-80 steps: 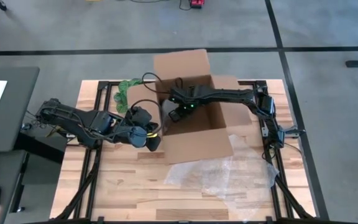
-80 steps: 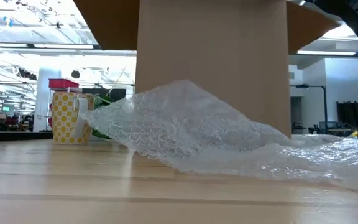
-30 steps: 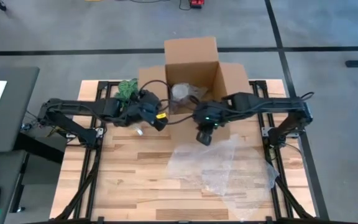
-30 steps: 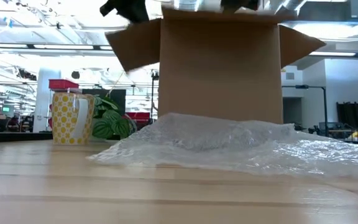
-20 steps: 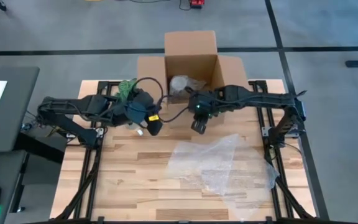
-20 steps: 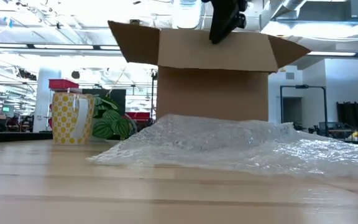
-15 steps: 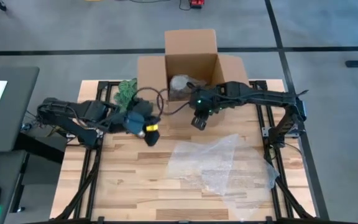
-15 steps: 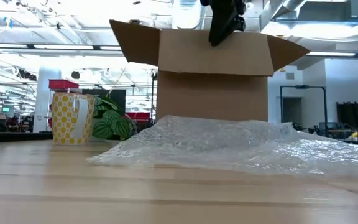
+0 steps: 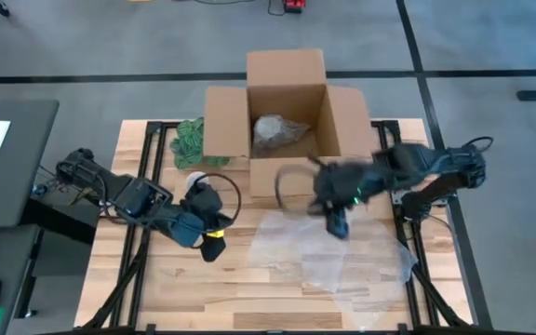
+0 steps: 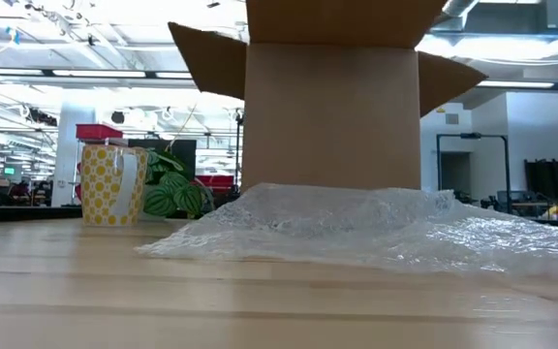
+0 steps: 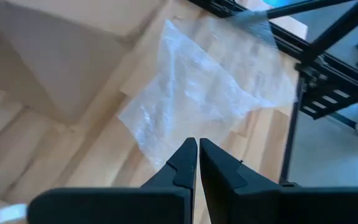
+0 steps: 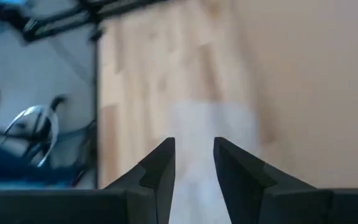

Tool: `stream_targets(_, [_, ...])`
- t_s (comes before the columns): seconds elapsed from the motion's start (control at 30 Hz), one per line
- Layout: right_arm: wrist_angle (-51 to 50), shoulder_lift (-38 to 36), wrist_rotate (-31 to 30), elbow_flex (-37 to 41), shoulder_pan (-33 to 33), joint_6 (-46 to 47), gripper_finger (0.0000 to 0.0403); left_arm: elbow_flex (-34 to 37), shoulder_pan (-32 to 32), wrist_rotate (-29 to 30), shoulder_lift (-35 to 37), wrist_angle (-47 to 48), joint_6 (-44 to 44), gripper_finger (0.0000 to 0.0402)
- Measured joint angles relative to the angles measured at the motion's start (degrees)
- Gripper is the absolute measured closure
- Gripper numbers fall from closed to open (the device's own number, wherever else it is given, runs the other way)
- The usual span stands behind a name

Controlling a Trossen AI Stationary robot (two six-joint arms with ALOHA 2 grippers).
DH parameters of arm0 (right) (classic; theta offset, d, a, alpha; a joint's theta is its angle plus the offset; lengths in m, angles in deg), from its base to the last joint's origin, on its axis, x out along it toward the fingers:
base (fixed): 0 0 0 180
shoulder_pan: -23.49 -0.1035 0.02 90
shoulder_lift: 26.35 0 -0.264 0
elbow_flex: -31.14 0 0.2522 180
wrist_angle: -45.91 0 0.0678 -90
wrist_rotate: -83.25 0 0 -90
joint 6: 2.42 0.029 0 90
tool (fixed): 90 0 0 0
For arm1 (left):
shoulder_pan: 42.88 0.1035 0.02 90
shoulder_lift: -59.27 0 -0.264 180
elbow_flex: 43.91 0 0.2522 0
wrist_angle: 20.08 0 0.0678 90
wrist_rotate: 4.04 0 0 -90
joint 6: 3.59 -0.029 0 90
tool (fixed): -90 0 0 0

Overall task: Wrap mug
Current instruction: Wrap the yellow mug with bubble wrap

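The yellow dotted mug (image 10: 113, 183) stands upright on the table's far left, left of the cardboard box; from above it shows as a pale round (image 9: 196, 182). A clear bubble wrap sheet (image 9: 335, 251) lies spread flat on the table in front of the box (image 10: 337, 225). My left gripper (image 9: 214, 246) hovers shut over bare wood, nearer than the mug, with nothing between its fingers (image 11: 197, 151). My right gripper (image 9: 337, 225) hangs open over the sheet's far edge, also holding nothing (image 12: 194, 154). Neither gripper shows in the low view.
The open cardboard box (image 9: 285, 112) stands at the far middle of the table, with a bundle wrapped in bubble wrap (image 9: 276, 133) inside. A green plant (image 9: 190, 140) sits left of the box, beyond the mug. Bare wood lies along the near left.
My right gripper has come away from the box's near rim toward the table's near and right edges, and now hangs over the bubble wrap. My left gripper has drawn back from beside the mug toward the near edge. The mug has stayed put, but the box has moved toward the far edge and the sheet has settled flatter.
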Motion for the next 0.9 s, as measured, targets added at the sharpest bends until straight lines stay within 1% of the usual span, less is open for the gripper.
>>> stream_targets(0.1, [-1.9,1.0,1.7,0.9,-6.4,5.4,0.0300,0.0,-0.8,-1.0,-1.0,0.4,1.9,0.0402])
stream_targets(0.2, [-2.3,3.3,2.5,2.9,-12.7,11.2,0.0300,0.0,-1.3,-4.4,-2.9,1.8,3.9,0.0402])
stream_targets(0.27, [-2.1,5.0,2.7,6.0,-16.0,15.2,0.0300,0.0,-2.0,-6.3,-4.4,3.0,5.8,0.0402])
stream_targets(0.33, [-2.5,6.5,4.0,10.7,-17.4,20.3,0.0300,0.0,-2.5,-8.5,-6.4,4.1,8.0,0.0402])
stream_targets(0.43, [1.2,7.4,6.3,19.8,-17.7,25.6,0.0300,0.0,-3.3,-11.8,-9.8,4.8,10.4,0.0402])
stream_targets(0.53, [10.6,7.4,8.7,28.7,-16.9,29.3,0.0300,0.0,-4.1,-14.4,-12.7,4.3,11.3,0.0402])
stream_targets(0.63, [17.7,7.3,10.5,35.2,-15.8,31.2,0.0300,0.0,-5.2,-17.1,-15.1,4.0,11.3,0.0402])
stream_targets(0.7, [23.2,7.8,11.9,38.9,-14.9,31.5,0.0300,0.0,-6.1,-18.2,-16.3,4.0,11.6,0.0402])
stream_targets(0.8, [30.8,10.1,14.2,42.5,-14.1,29.6,0.0296,0.0,-7.5,-18.2,-17.0,4.2,12.6,0.0402])
stream_targets(0.9, [36.5,13.1,16.9,42.9,-13.8,24.8,0.0268,0.0,-8.6,-17.9,-16.9,4.4,13.9,0.0402])
